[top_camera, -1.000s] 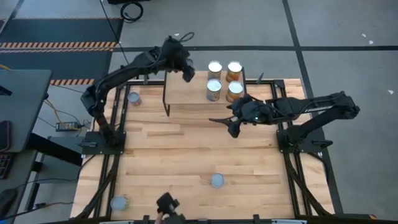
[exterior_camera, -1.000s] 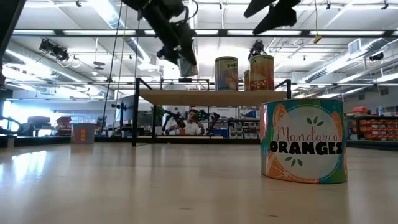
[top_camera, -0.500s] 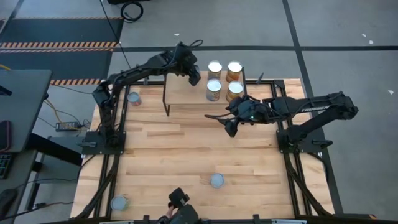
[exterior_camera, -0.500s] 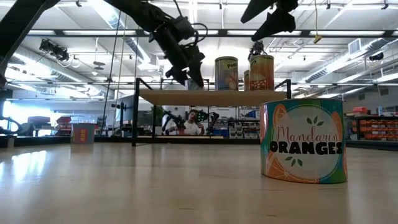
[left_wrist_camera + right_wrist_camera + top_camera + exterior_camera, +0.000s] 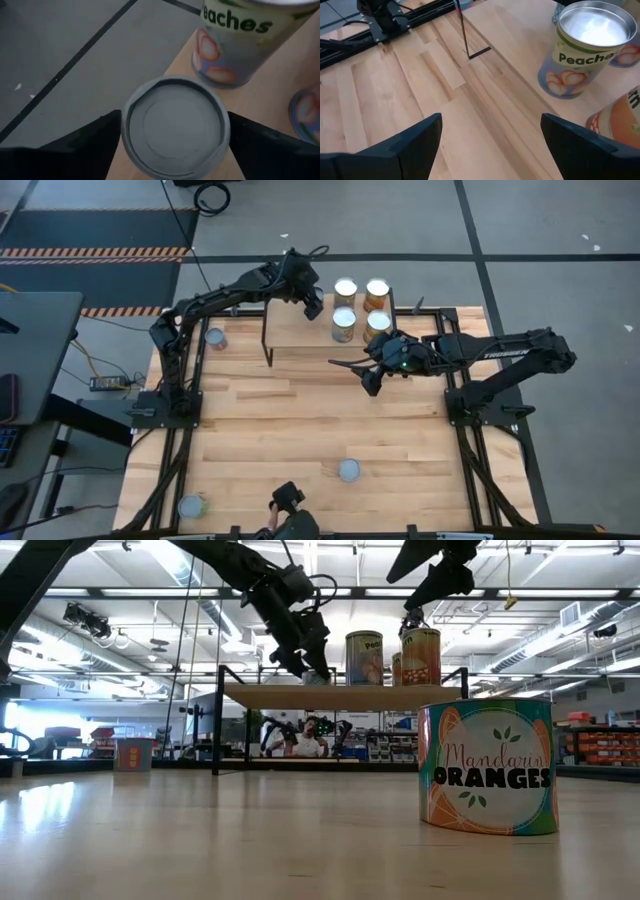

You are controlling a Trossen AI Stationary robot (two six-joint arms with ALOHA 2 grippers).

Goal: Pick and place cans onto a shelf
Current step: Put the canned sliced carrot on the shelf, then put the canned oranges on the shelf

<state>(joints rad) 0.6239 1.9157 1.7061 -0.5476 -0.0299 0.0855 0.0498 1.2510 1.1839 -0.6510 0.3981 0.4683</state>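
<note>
The shelf is a light-wood board on black legs at the table's far side. Several cans stand on its right part, among them a Peaches can and a silver-topped one. My left gripper is open around a grey-topped can over the shelf's far edge, left of those cans; it also shows in the low view. My right gripper hangs open and empty above the table just in front of the shelf, and its wrist view shows bare wood between the fingers. My left gripper no longer pinches the grey-topped can: its two fingers stand open at two opposite sides of its wall, just below the top rim. The fingers come from above, pointing down. The can is upright, its base level with the shelf top; whether it rests there I cannot tell.
A Mandarin Oranges can stands on the table near the front, also seen from above. More cans stand at the far left and the near left corner. A dark object shows at the near edge.
My left gripper has carried the grey-topped can a little toward the table's right edge and down onto the level of the shelf top, beside the standing cans. My right gripper has drifted slightly toward the table's left edge, still open.
</note>
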